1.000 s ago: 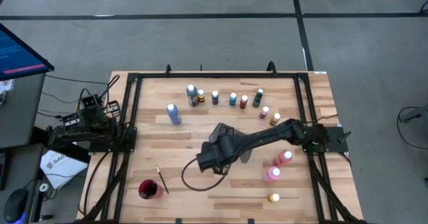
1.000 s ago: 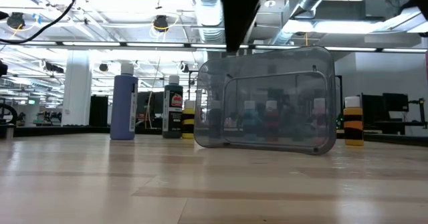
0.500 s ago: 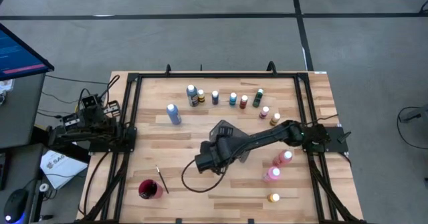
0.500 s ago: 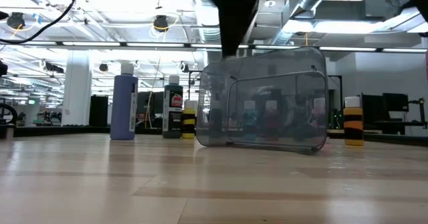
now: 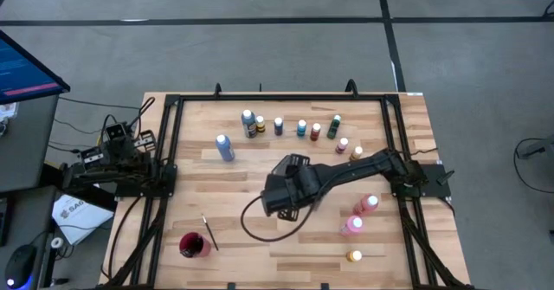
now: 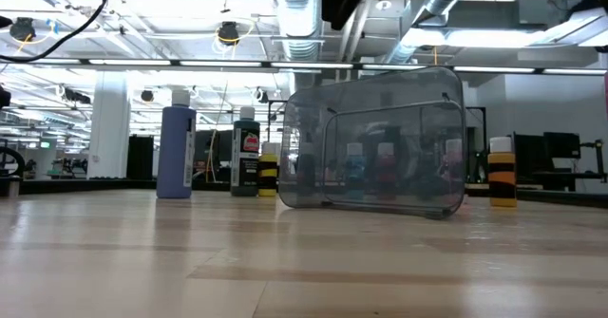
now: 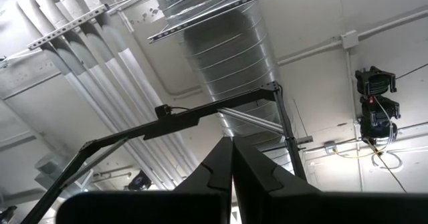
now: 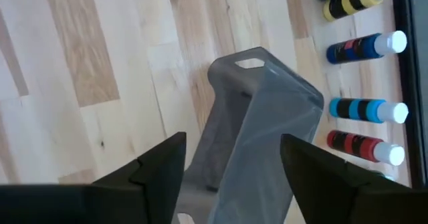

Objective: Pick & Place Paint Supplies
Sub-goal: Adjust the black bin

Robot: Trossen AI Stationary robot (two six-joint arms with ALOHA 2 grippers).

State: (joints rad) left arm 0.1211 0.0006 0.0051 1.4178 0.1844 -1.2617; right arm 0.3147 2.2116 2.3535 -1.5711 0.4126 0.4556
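A translucent grey bin (image 6: 380,142) lies on its side in the middle of the table, tilted a little, its lower wall on the wood. My right gripper (image 8: 231,160) hangs open above it, one finger to each side and clear of its top edge; the low view shows it as a dark shape (image 6: 347,0). Paint bottles stand in a row along the far side (image 5: 301,128). A blue bottle (image 5: 225,147) stands at the far left, and two pink ones (image 5: 359,215) and a yellow one (image 5: 354,256) on the right. A paintbrush (image 5: 209,232) lies by the red cup. My left gripper (image 7: 233,177) is shut, parked at the left edge, pointing up.
A red cup (image 5: 194,245) stands near the front left. A black frame (image 5: 170,151) borders the table. A dark cable loop (image 5: 260,228) hangs under my right arm. Bare wood lies left of the bin and at the near middle.
My right gripper has gone up, off the bin's top edge, and now hangs clear above it. Before that the bin tipped a little and shifted slightly toward the table's left; it has rested there since.
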